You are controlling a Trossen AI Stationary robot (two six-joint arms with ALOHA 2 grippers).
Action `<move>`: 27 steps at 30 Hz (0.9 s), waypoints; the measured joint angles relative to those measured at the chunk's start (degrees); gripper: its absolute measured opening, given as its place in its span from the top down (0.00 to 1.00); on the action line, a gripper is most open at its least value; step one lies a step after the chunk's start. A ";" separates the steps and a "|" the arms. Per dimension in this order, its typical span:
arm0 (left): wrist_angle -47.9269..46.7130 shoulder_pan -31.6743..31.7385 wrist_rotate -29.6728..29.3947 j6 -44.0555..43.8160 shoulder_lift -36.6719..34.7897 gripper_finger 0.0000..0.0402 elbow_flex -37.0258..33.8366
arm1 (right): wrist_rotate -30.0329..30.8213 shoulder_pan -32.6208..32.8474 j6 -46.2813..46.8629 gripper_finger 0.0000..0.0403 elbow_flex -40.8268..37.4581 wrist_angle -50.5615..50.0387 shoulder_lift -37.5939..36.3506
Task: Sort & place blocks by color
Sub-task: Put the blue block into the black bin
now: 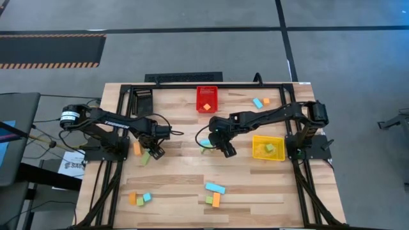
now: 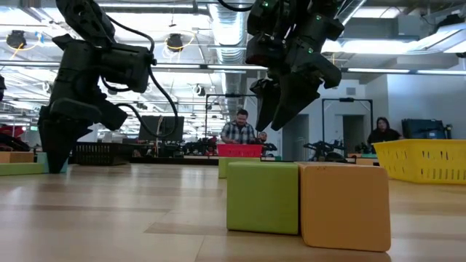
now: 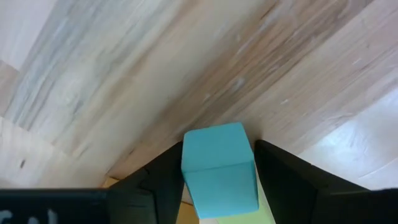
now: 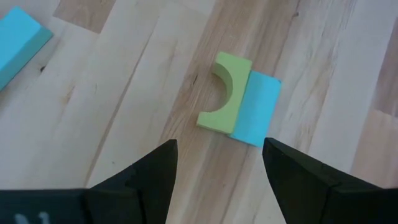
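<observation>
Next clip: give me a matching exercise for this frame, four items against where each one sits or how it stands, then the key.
Items:
1. red bin
2. yellow bin
3. left end effector
4. right end effector

States:
A. part open around a light blue block
B. holds a green block
C. open above a green arch block and a blue block lying side by side
D. holds an orange block

Pairs: 1-D, 2-B, 3-A, 4-C
</observation>
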 joint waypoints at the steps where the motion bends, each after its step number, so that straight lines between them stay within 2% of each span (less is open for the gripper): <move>1: 0.02 0.00 0.02 0.17 0.00 0.54 0.00 | -0.02 0.00 0.00 0.36 0.00 0.00 0.00; 6: -0.03 0.02 0.35 0.22 0.01 0.56 0.00 | 0.00 0.00 -0.02 0.36 0.00 -0.04 0.00; 12: -0.47 0.09 0.17 1.87 0.08 0.72 0.55 | 0.02 0.00 -0.03 0.36 0.00 -0.04 0.00; 14: -0.60 0.07 -0.75 4.00 0.32 0.75 1.82 | 0.04 0.00 0.23 0.36 0.00 -0.07 0.00; 21: -4.91 2.96 -13.97 17.09 0.28 0.75 15.00 | 0.28 0.01 4.18 0.36 -0.48 -3.92 -3.16; 24: -6.99 7.74 -19.74 23.21 0.17 0.75 19.55 | 0.35 -0.41 5.95 0.36 -2.13 -4.18 -6.45; 27: -7.52 14.34 -21.77 27.66 0.11 0.75 22.32 | 1.53 -1.12 8.02 0.36 -6.16 -3.20 -11.61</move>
